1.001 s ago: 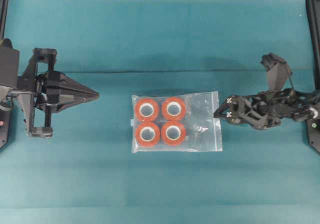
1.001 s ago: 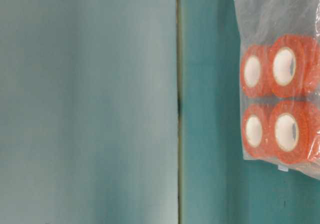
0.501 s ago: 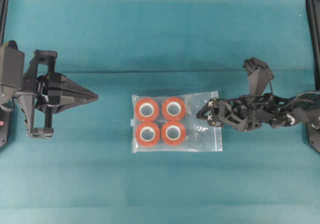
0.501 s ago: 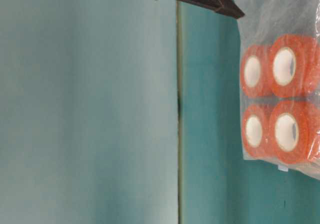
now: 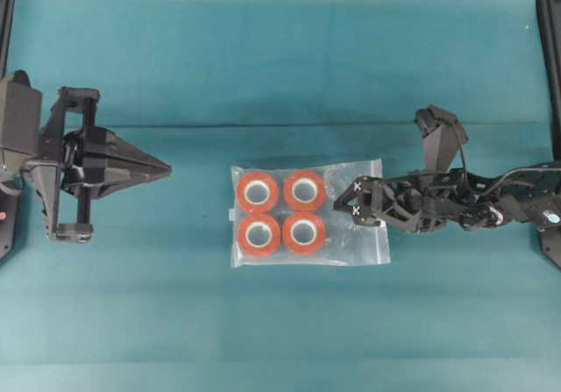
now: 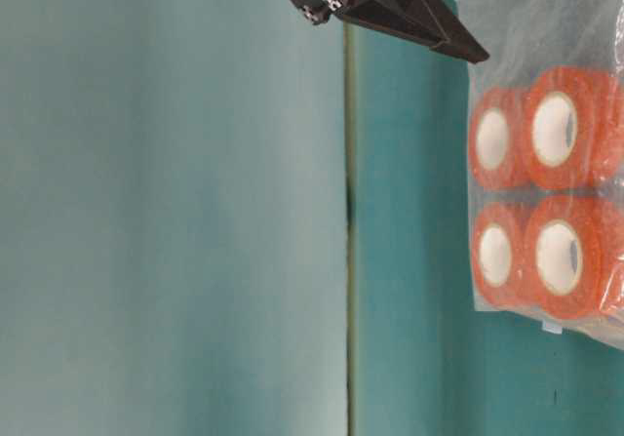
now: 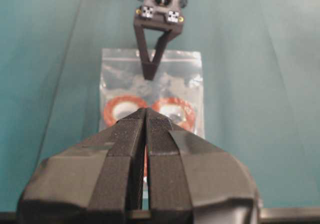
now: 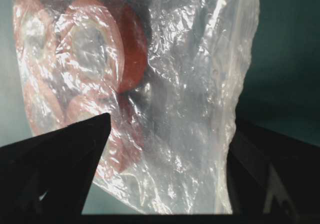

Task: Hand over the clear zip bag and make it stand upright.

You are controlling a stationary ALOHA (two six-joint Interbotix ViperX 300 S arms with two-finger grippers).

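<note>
The clear zip bag (image 5: 308,215) lies flat on the teal cloth in the middle, its orange-red tape rolls (image 5: 281,211) grouped in its left half. Over the bag's empty right end, my right gripper (image 5: 344,206) hovers with its jaws open wide. In the right wrist view the crinkled plastic (image 8: 200,83) fills the gap between the dark fingers (image 8: 70,154); whether they touch it I cannot tell. My left gripper (image 5: 166,171) is shut and empty, well left of the bag and pointing at it. The left wrist view shows its tips (image 7: 146,112) in front of the bag (image 7: 150,91).
A teal cloth (image 5: 280,322) covers the table, with a fold line (image 5: 263,127) running across behind the bag. Black frame posts stand at the far corners (image 5: 5,24) (image 5: 550,24). The table-level view is turned sideways and shows the right finger (image 6: 409,12) above the bag (image 6: 546,182).
My right gripper has travelled left, from beyond the bag's right edge to over its right end, still open. The bag and left arm have stayed where they were.
</note>
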